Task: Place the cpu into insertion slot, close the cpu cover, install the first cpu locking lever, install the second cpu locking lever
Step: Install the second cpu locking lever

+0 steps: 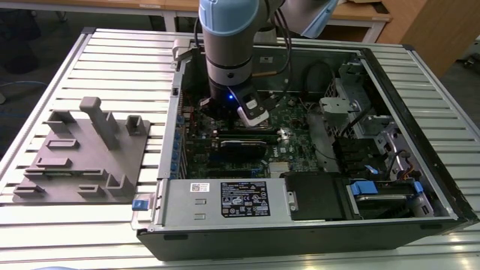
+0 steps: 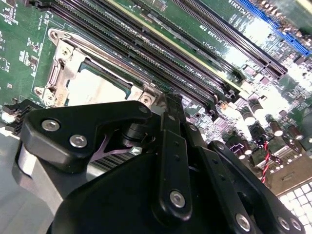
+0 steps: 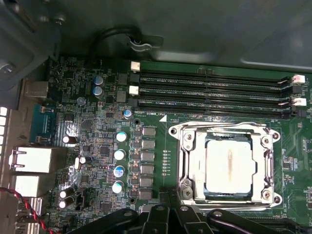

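Jaws: closed with nothing between them, as far as I can read it; in the second wrist view the black fingers (image 2: 168,109) run together to one tip just beside the socket's corner.
Gripper: my gripper (image 1: 225,108) hangs low inside the open computer case (image 1: 420,112), over the motherboard (image 1: 293,143), in the exterior view.
Cpu: I see the cpu (image 3: 229,165) lying flat in the insertion slot (image 3: 187,146), silver face up, with a faint brown smear down its middle.
Cpu cover: the cpu cover (image 3: 219,131) is down over the socket, its window framing the chip.
Locking levers: I cannot tell from these views whether either lever is latched.
Memory slots: long black memory slots (image 3: 209,87) run alongside the socket, just beside it, with white clips at their ends.
Fixture: a grey fixture block (image 1: 82,152) sits on the table (image 1: 112,56), to the exterior view's left of the case, well apart from the gripper.
Capacitors: a column of round capacitors (image 3: 119,161) stands near the socket.
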Tool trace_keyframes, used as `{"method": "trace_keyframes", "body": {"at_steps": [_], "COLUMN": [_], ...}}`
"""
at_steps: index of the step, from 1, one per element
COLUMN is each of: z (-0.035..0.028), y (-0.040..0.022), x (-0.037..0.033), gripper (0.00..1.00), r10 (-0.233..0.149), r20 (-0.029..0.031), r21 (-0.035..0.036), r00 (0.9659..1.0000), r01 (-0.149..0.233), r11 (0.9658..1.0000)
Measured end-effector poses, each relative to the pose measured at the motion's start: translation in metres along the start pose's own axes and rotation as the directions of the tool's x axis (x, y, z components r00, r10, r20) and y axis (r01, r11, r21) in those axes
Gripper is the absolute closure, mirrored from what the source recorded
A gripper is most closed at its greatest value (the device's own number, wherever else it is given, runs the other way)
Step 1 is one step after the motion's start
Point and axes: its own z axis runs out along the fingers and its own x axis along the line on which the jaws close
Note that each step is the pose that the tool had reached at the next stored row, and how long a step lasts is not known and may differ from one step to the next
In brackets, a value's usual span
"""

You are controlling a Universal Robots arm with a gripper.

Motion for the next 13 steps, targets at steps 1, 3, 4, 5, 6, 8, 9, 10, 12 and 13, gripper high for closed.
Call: {"method": "trace_keyframes", "body": {"at_steps": [1, 3, 4, 5, 6, 8, 9, 10, 12, 13], "z": [0.0001, 0.0001, 0.0002, 0.0002, 0.0002, 0.0, -0.0005, -0.0012, -0.0028, -0.0041], "y": [0.0, 0.0, 0.0, 0.0, 0.0, 0.0001, 0.0001, 0.0002, 0.0005, 0.0006], "x": [0.0001, 0.0002, 0.0002, 0.0002, 0.0002, 0.0002, 0.0002, 0.0001, 0.0, -0.0001], "gripper": [0.89, 0.89, 0.89, 0.89, 0.89, 0.89, 0.89, 0.89, 0.89, 0.89], "r10": [0.0, 0.0, 0.0, 0.0, 0.0, 0.0, 0.0, 0.0, 0.0, 0.0], "r20": [0.0, 0.0, 0.0, 0.0001, 0.0001, 0.0002, 0.0001, 0.0001, 0.0003, 0.0001], "r21": [-0.0001, 0.0, -0.0001, -0.0002, -0.0001, -0.0004, -0.0002, -0.0003, -0.0005, -0.0002], "r00": [1.0, 1.0, 1.0, 1.0, 1.0, 1.0, 1.0, 1.0, 1.0, 1.0], "r01": [0.0, 0.0, 0.0, 0.0, 0.0, 0.0, 0.0, 0.0, 0.0, 0.0], "r11": [1.0, 1.0, 1.0, 1.0, 1.0, 1.0, 1.0, 1.0, 1.0, 1.0]}}
